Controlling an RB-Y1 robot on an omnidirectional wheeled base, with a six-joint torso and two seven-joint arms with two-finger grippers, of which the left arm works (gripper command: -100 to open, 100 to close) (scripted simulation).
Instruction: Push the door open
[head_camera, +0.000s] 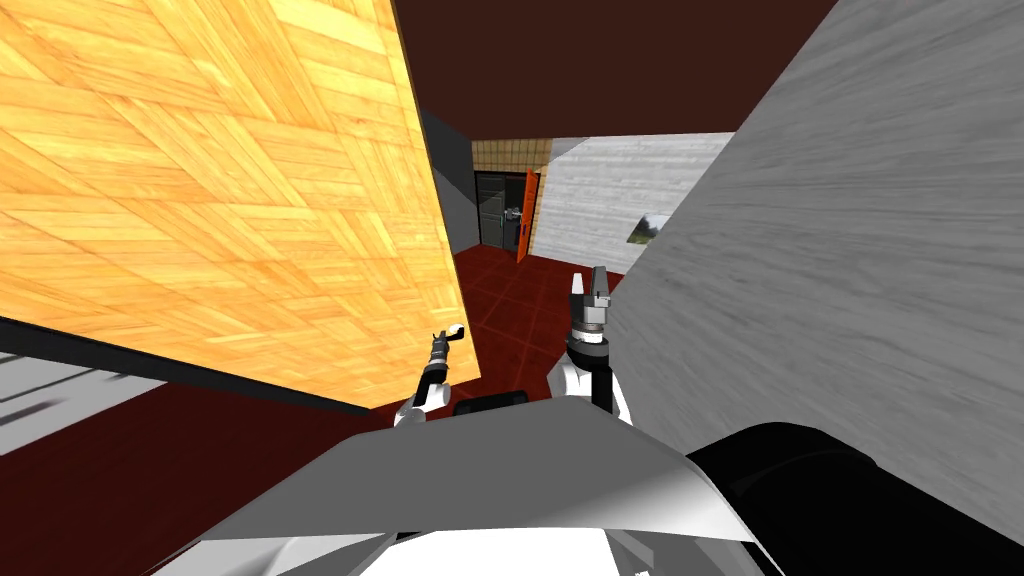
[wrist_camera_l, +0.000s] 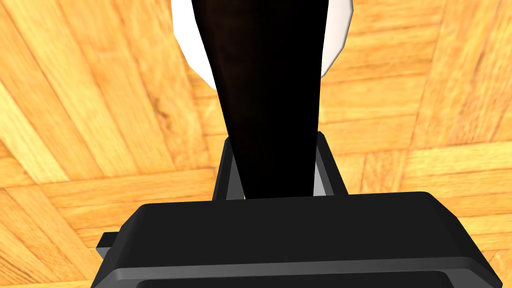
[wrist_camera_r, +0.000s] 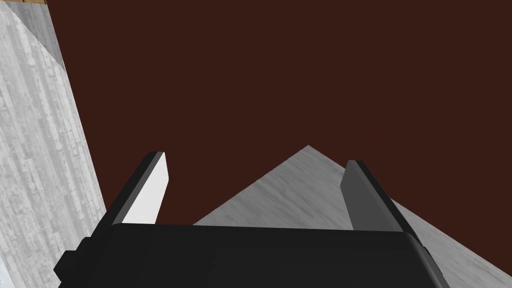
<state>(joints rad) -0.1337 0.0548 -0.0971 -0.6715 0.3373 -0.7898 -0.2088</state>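
The door (head_camera: 220, 200) stands at a wide angle, a big panel of pale orange-yellow wood laid in slanting planks with a dark strip along its lower edge. Past its free edge the dark red floor (head_camera: 520, 310) of a corridor shows all the way down. By my reading the opening is largely made: there is a clear gap between the door's free edge and the grey wall (head_camera: 850, 250) opposite it. What looks left is a last bit of swing, if more room is wanted, then letting go.

The left gripper (head_camera: 442, 345) is right at the door's free edge. In its wrist view the two fingers (wrist_camera_l: 323, 172) are drawn in close and press the sides of a dark handle (wrist_camera_l: 265, 100), which tapers from a white round base on the wood. So that hand is clamped on the handle, with the plank pattern all around it.

The right gripper (head_camera: 590, 290) hangs out in the gap, apart from the door's edge and near the grey wall. Its blades are spread wide with nothing between them.

Far beyond the door, at the corridor's end, a small orange door (head_camera: 524, 215) stands ajar.
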